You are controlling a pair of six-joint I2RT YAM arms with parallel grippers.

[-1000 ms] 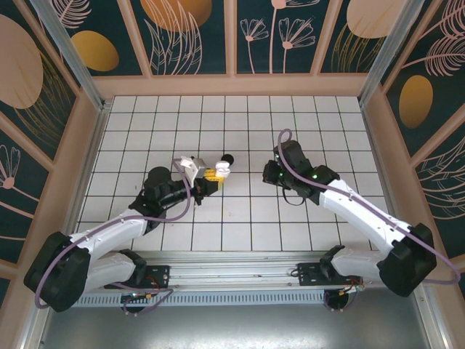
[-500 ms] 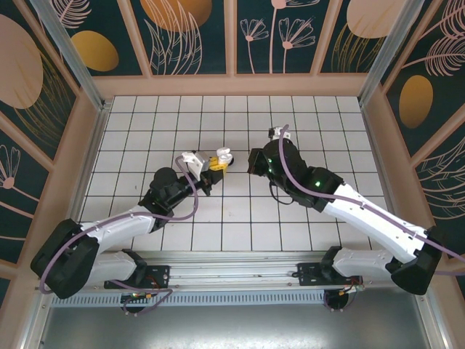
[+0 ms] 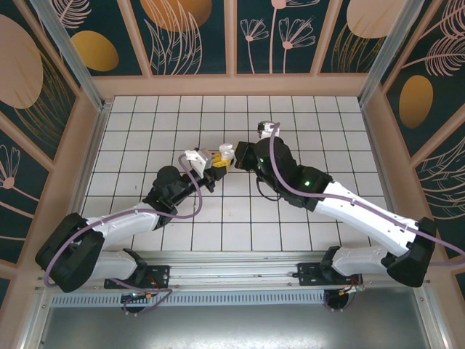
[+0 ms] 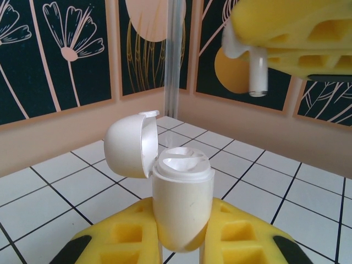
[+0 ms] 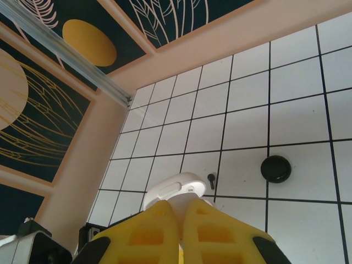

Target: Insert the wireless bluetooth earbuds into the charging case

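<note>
My left gripper point(image 4: 183, 217) is shut on the white charging case point(image 4: 181, 203), which stands upright between the yellow fingers with its lid point(image 4: 127, 146) hinged open to the left. My right gripper point(image 5: 180, 204) is shut on a white earbud point(image 4: 257, 72). The earbud hangs stem down, above and to the right of the case's open top. In the top view the two grippers meet near the table's middle, the left gripper point(image 3: 216, 163) with the case point(image 3: 226, 151) and the right gripper point(image 3: 237, 155) close beside it. A black earbud point(image 5: 211, 179) lies on the tiles.
A round black case point(image 5: 275, 168) sits shut on the white tiled floor point(image 5: 297, 110), right of the black earbud. Tan walls point(image 3: 232, 86) with dark flower panels fence the table on three sides. Both arms reach in from the near rail point(image 3: 232, 280).
My right arm has swung left and forward until its gripper is right next to the left one. The left gripper has carried the case a little up and to the right.
</note>
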